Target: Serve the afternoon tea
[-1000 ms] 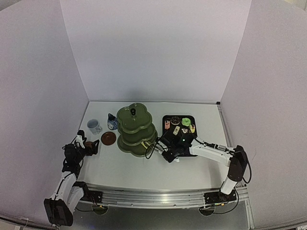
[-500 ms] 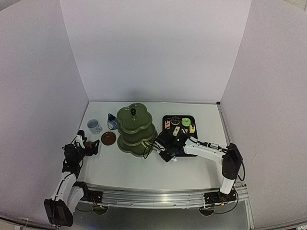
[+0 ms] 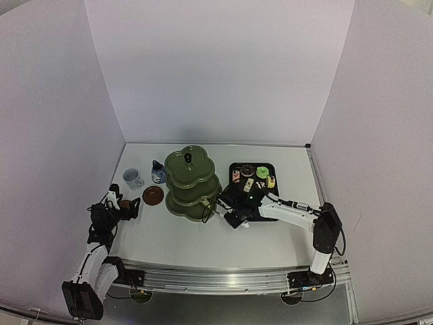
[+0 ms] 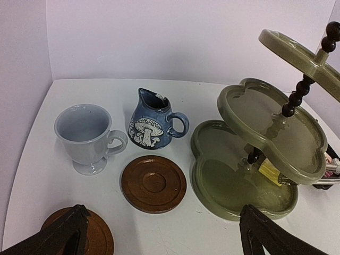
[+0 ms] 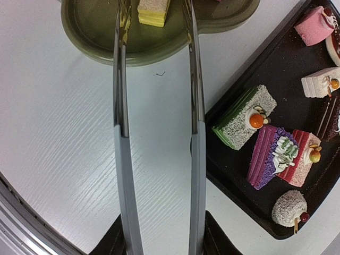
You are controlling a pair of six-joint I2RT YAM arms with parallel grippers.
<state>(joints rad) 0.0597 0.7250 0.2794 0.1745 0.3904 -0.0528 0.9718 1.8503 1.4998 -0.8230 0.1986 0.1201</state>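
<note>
Yellow cake half-hidden under middle tier

White arm links, black joints, looped black cables, black jaws

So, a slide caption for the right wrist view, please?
Yellow layered cake between the metal tongs, on the green stand.

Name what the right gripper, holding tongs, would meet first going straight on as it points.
Probably the yellow cake on the lowest tier of the green stand; the tongs flank it, though depth is unclear.
</note>
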